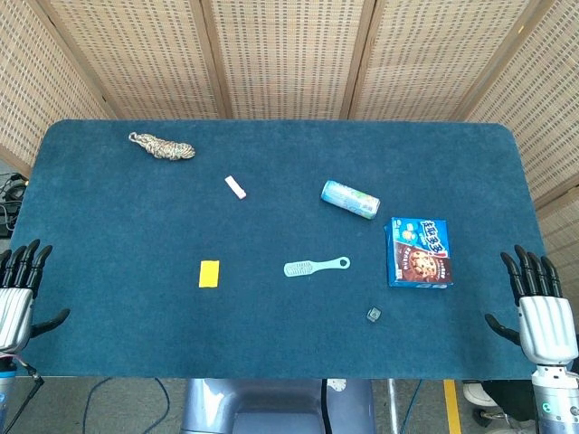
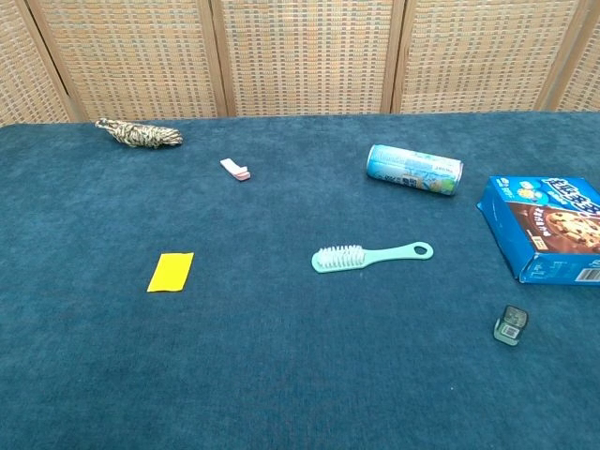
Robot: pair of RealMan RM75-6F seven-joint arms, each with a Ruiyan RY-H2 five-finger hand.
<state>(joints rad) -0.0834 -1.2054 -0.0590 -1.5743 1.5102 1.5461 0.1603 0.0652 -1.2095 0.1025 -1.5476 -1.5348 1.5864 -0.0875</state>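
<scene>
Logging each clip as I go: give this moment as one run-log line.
left hand: open, at table edge | right hand: open, nearest cookie box | brush: mid-table, untouched

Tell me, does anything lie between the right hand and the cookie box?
Nothing visible does. The right hand is open at the table edge, and only bare cloth separates it from the cookie box.

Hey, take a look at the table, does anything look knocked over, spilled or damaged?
The light blue can lies on its side near the cookie box, rather than standing. Nothing looks spilled or damaged. Both hands, left and right, hover open at the table's edges, holding nothing.
</scene>
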